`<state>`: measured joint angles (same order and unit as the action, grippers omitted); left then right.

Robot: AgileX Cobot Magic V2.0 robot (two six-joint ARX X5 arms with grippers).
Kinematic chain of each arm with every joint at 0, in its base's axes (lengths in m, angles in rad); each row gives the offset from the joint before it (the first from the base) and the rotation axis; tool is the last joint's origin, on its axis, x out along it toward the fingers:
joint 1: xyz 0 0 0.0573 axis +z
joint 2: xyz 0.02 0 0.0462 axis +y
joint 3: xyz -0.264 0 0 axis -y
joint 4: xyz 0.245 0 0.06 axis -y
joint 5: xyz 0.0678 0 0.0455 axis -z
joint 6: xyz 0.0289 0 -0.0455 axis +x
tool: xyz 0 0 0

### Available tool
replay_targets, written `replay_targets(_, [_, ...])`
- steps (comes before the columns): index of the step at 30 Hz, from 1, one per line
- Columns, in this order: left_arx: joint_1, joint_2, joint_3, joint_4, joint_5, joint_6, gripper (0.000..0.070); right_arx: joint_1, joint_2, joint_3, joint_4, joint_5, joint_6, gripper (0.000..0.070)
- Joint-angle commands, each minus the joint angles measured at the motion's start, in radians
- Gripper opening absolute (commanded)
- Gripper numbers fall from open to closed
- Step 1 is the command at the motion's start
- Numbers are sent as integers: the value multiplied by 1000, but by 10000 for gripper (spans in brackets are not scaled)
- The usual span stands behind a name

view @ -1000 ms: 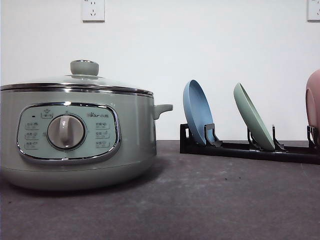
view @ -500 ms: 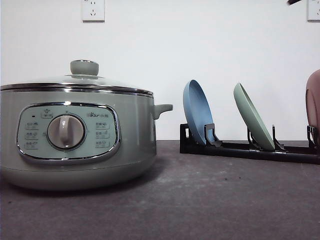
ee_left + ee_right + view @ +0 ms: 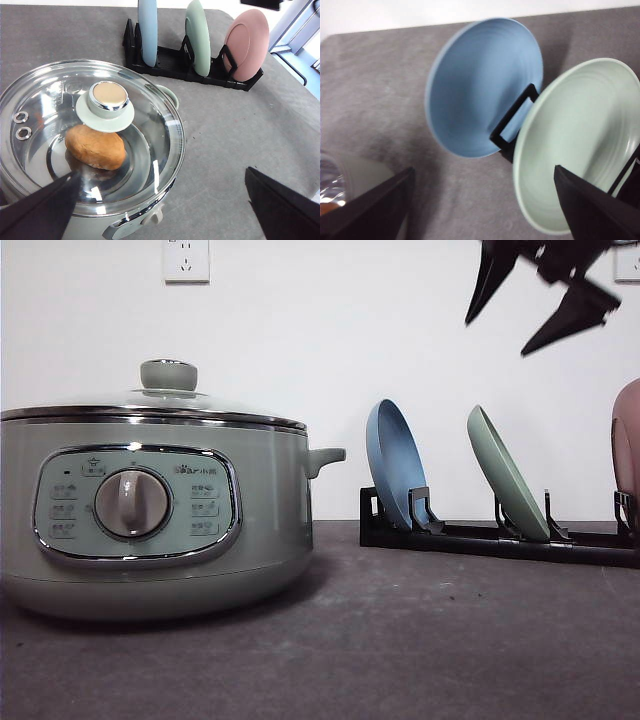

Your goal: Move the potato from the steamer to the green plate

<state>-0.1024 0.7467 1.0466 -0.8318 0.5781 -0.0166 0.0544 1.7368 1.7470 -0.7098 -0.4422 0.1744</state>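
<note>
Nearest, on the left of the grey tabletop (image 3: pixel 420 640), stands the steamer (image 3: pixel 150 510), its glass lid (image 3: pixel 90 135) in place with the green knob (image 3: pixel 106 102) on top. Through the glass the potato (image 3: pixel 96 147) lies on the pot floor, so it cannot be reached until that lid comes off. The left hand (image 3: pixel 160 200) hangs above the steamer with its fingers spread wide and nothing between them.

Farther back and to the right a black rack (image 3: pixel 480 535) holds three plates on edge: a blue plate (image 3: pixel 395 465), then the green plate (image 3: pixel 505 475), then a pink plate (image 3: pixel 245 45) at the right end. High above the rack the right hand (image 3: pixel 520 305) is open and empty.

The risks, as I judge them: the green plate sits tilted in its slot just beside the blue one, so a careless pull could knock its neighbour or tip the rack; the smooth lid knob could slip from a loose grasp; the round potato may roll.

The tabletop is dark grey and matte, faintly speckled. Behind it is a plain white wall with two sockets (image 3: pixel 187 260)
</note>
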Motion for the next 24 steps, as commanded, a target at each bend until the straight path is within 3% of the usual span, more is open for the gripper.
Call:
replay_targets(1, [-2,5,26,11,5,5,672,5,45,29,27,2,16,542])
replay_targets(15, [-2,5,26,10,6,5,672,29,213,29,125,33,31,468])
replay_targets(24, [-2,5,26,10,5,5,672,48,233,29,139,96,29,224])
